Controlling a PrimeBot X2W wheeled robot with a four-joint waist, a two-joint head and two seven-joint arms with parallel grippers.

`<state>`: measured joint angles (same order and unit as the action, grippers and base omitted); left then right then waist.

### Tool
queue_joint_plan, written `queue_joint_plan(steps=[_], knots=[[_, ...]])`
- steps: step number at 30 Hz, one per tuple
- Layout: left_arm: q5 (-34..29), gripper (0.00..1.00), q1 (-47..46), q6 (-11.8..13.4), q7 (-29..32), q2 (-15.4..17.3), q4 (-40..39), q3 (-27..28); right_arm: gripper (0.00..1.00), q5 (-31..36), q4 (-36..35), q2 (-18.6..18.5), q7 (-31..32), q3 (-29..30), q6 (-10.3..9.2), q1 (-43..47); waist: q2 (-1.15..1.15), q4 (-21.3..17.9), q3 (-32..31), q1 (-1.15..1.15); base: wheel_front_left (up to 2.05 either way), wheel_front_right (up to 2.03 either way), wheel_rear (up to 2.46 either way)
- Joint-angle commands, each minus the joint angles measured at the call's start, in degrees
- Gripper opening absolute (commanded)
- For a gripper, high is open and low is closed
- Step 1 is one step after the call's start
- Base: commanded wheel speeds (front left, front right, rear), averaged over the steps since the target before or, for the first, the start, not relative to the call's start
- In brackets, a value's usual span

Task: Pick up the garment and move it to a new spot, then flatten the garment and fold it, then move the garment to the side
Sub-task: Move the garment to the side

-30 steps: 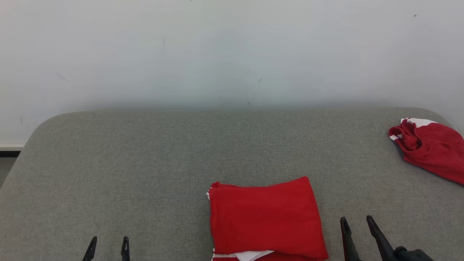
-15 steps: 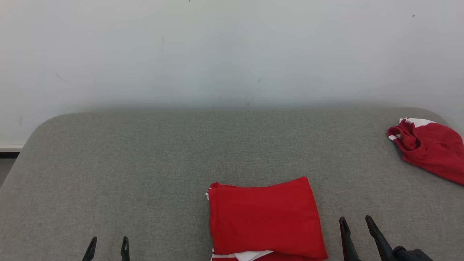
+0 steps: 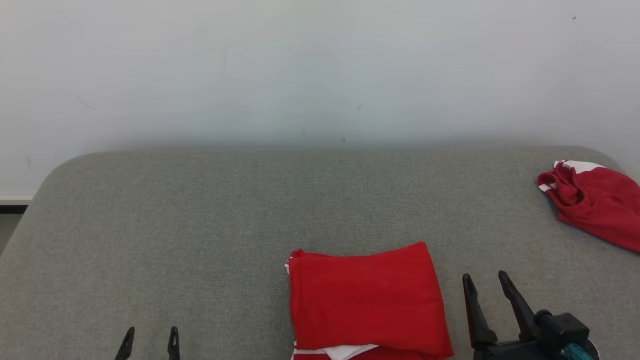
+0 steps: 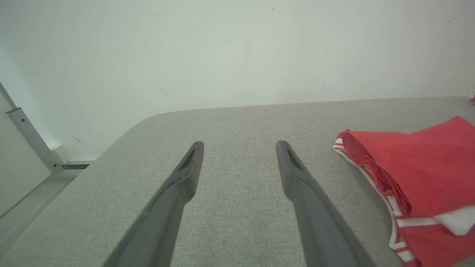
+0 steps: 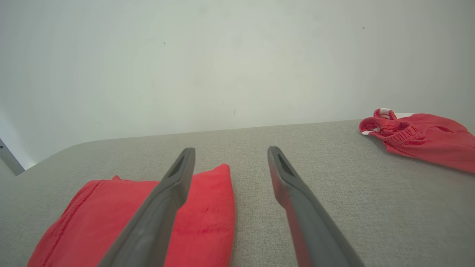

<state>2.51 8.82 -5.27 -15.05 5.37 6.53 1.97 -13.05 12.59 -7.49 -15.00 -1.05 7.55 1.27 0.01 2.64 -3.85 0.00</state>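
A folded red garment [image 3: 367, 297] with white trim lies on the grey padded surface [image 3: 200, 225] near its front edge; it also shows as the folded garment [image 4: 419, 170] at the right of the left wrist view and the folded garment [image 5: 207, 222] at the lower left of the right wrist view. My right gripper [image 3: 485, 282] stands open just right of it, fingers empty, and my right gripper [image 5: 230, 154] hovers over bare fabric beside the garment's edge. My left gripper [image 3: 150, 335] is open at the lower left, well apart from the garment; the left gripper [image 4: 239, 146] holds nothing.
A second red and white garment [image 3: 592, 202] lies crumpled at the far right edge of the surface, also seen as the crumpled garment [image 5: 415, 135]. A pale wall [image 3: 320, 70] rises behind. The surface's left corner is rounded, with floor [image 4: 22, 207] beyond it.
My right gripper has risen and moved forward in the head view, with more of its wrist showing. The left gripper and both garments have stayed put.
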Motion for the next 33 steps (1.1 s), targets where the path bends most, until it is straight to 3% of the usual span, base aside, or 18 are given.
queue_joint_plan(steps=[1, 12, 24, 25, 26, 27, 33], knots=[[-0.11, 1.0, -0.24, 0.19, -0.16, -0.05, 0.1, -0.04, 1.0, 0.22, 0.76, -0.33, -0.22, -0.5, -0.17, -0.85, -0.01, 0.1, 0.06, 0.0, 0.0, 0.0, 0.0], [-0.13, 1.0, -3.37, -0.62, -0.16, 0.41, 1.78, -1.85, 1.0, -2.07, 20.89, -2.2, 6.85, -3.71, -0.17, -14.23, -0.01, 3.59, 1.96, 0.0, 0.0, 0.0, 0.0], [0.11, 1.0, -3.95, -0.4, -0.16, 0.43, 2.45, -2.08, 1.0, -4.35, 36.72, -1.17, 8.12, -7.94, -0.17, -19.07, -0.01, 4.56, 3.48, 0.0, 0.0, 0.0, 0.0], [0.15, 1.0, -4.1, -0.34, -0.16, 0.36, 2.44, -2.11, 0.96, -5.06, 37.45, -0.91, 8.23, -8.62, -0.17, -19.45, -0.01, 4.55, 3.63, 0.0, 0.0, 0.0, 0.0], [0.18, 1.0, -4.28, -0.35, -0.16, 0.28, 2.46, -2.16, 0.39, -5.74, 37.97, -0.74, 7.94, -9.16, -0.17, -19.85, -0.01, 4.55, 3.76, 0.0, 0.0, 0.0, 0.0], [0.2, 1.0, -4.46, -0.33, -0.16, 0.21, 2.51, -2.19, 0.0, -6.32, 38.5, -0.73, 7.97, -9.95, -0.17, -20.22, -0.01, 4.53, 3.9, 0.0, 0.0, 0.0, 0.0], [0.4, 1.0, -5.45, 0.27, -0.16, -0.42, 1.97, -2.47, 0.0, -7.63, 39.64, -2.6, 6.41, -13.72, -0.17, -25.69, -0.01, 3.91, 5.89, 0.0, 0.0, 0.0, 0.0]])
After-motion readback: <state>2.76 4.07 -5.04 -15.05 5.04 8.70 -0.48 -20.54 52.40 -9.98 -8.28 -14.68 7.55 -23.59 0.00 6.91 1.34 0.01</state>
